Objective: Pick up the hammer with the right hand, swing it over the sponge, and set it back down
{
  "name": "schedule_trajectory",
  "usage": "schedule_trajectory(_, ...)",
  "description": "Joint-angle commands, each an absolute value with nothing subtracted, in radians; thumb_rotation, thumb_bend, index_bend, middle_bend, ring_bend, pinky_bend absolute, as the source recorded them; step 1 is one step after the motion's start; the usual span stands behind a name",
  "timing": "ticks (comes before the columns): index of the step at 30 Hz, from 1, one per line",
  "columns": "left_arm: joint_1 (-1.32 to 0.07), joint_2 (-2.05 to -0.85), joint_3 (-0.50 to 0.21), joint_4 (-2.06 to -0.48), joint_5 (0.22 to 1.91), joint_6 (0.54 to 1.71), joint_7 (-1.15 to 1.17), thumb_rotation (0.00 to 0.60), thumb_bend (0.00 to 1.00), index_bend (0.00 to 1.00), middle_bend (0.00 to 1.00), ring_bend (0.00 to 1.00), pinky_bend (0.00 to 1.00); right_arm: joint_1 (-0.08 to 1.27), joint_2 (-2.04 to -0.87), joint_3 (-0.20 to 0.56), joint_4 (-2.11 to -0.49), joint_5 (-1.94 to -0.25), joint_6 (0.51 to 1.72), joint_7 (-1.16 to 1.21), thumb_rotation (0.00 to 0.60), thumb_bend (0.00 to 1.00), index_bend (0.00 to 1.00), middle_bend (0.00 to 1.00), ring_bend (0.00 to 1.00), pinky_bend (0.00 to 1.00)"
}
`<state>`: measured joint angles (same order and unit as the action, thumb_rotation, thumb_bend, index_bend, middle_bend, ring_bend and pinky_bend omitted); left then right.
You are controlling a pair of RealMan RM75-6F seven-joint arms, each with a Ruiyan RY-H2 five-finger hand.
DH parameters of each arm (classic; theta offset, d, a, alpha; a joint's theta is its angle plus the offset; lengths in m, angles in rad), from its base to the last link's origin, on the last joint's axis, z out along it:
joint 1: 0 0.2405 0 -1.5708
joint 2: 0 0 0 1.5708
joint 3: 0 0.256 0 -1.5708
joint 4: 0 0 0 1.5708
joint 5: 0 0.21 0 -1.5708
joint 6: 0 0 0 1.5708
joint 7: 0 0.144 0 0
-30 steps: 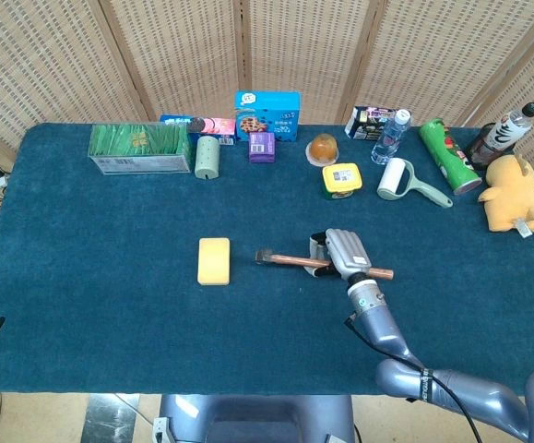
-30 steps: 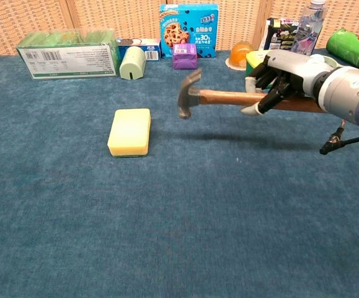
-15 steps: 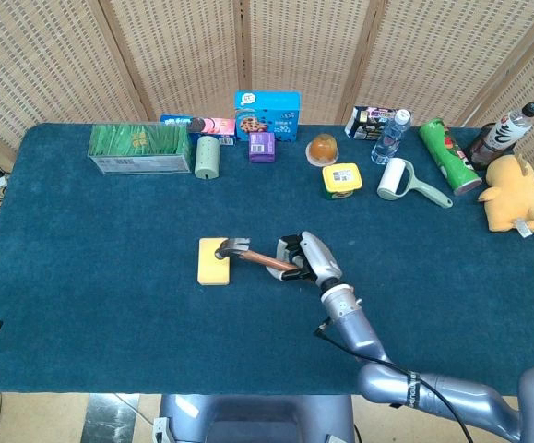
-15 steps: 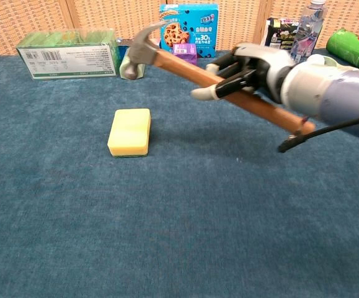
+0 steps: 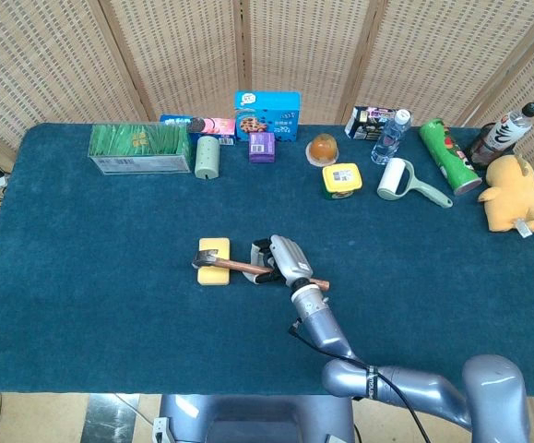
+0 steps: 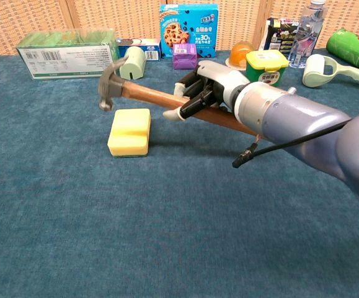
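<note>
The head view looks steeply down from high behind the robot, taking in the whole blue surface [image 5: 82, 277] out to the wicker screen [image 5: 183, 55] at the far edge. The chest view sits much lower and nearer, facing forward across the cloth at a shallow angle, so the back row looms close. Both share the sponge [image 5: 214, 261], the hammer [image 5: 239, 268], the right hand [image 5: 280, 260] and the cookie box [image 5: 267, 114]; the side edges probably fall outside the chest view.

Back row on the blue cloth surface [image 5: 82, 240]: green carton [image 5: 139, 149], pale green roll [image 5: 207, 157], blue cookie box [image 5: 267, 114], small purple box [image 5: 262, 147], orange object, possibly jelly cup [image 5: 323, 148], yellow-lidded tub [image 5: 341, 181], clear bottle [image 5: 389, 137], lint roller [image 5: 402, 181], green can [image 5: 449, 155], yellow plush [image 5: 512, 194].
</note>
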<state>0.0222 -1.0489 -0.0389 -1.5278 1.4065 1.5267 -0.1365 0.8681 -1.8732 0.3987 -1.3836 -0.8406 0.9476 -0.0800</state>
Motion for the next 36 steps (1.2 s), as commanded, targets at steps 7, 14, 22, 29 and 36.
schedule_trajectory(7, 0.014, -1.059, -0.044, -1.513, 1.412, 1.512, -0.147, 0.600, 0.22, 0.33, 0.25, 0.12, 0.11, 0.940, -1.895, 0.306, -1.311, -0.879, 1.022, -0.423, 0.600, 0.34, 0.90, 1.00, 1.00, 1.00)
schedule_trajectory(14, 0.009, -1.062, -0.047, -1.514, 1.421, 1.510, -0.145, 0.600, 0.22, 0.33, 0.25, 0.12, 0.11, 0.912, -1.834, 0.350, -1.427, -0.804, 1.029, -0.442, 0.600, 0.35, 0.90, 1.00, 1.00, 1.00)
schedule_trajectory(22, -0.004, -1.070, -0.043, -1.522, 1.440, 1.498, -0.139, 0.600, 0.22, 0.33, 0.25, 0.12, 0.11, 0.826, -1.684, 0.468, -1.670, -0.660, 0.907, -0.195, 0.600, 0.35, 0.90, 1.00, 1.00, 1.00)
schedule_trajectory(29, -0.004, -1.066, -0.042, -1.532, 1.443, 1.498, -0.130, 0.600, 0.22, 0.33, 0.25, 0.12, 0.11, 0.802, -1.660, 0.480, -1.671, -0.646, 0.862, -0.074, 0.600, 0.35, 0.90, 1.00, 1.00, 1.00)
schedule_trajectory(36, -0.002, -1.062, -0.041, -1.536, 1.434, 1.492, -0.124, 0.600, 0.22, 0.33, 0.25, 0.12, 0.11, 0.841, -1.687, 0.440, -1.589, -0.636, 0.875, -0.101, 0.600, 0.35, 0.90, 1.00, 1.00, 1.00)
